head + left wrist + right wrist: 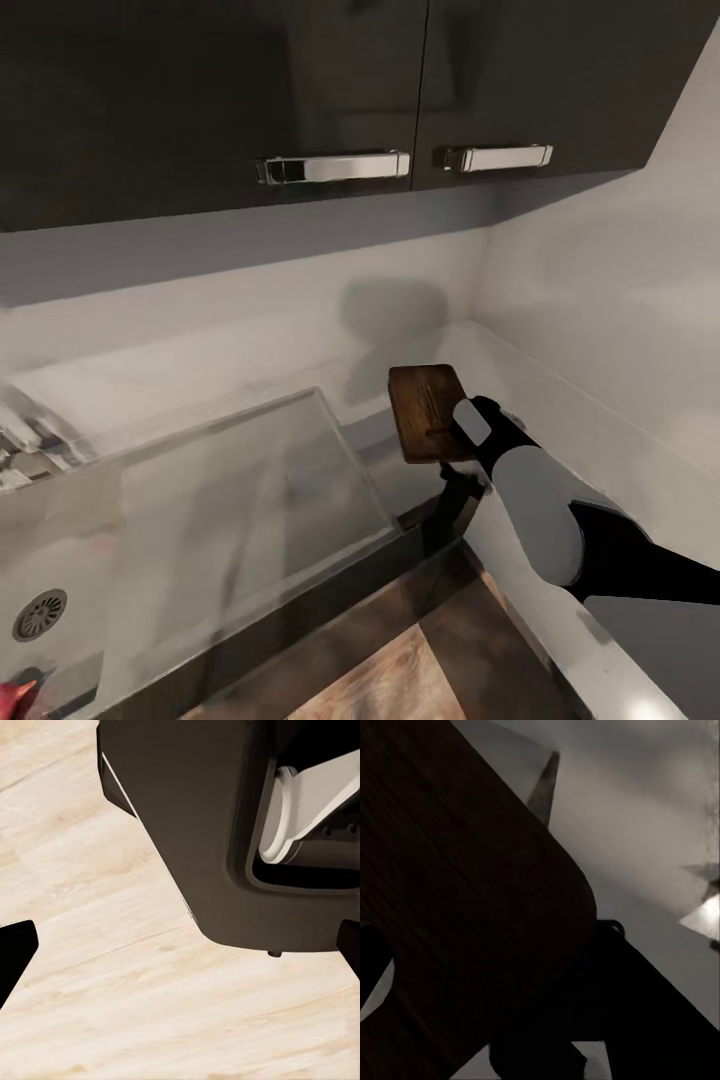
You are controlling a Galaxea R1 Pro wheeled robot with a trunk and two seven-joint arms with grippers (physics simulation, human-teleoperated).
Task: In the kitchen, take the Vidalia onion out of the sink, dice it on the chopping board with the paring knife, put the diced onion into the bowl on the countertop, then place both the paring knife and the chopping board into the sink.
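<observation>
right arm [540, 500] has a smooth grey-white shell; black joints; dark base [217, 832].

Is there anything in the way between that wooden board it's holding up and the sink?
Nothing visible. The right gripper holds the chopping board above the countertop, and the sink lies open to its left.

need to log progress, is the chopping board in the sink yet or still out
Still out. The chopping board is held by the right gripper above the countertop, to the right of the sink, whose basin holds a red onion.
</observation>
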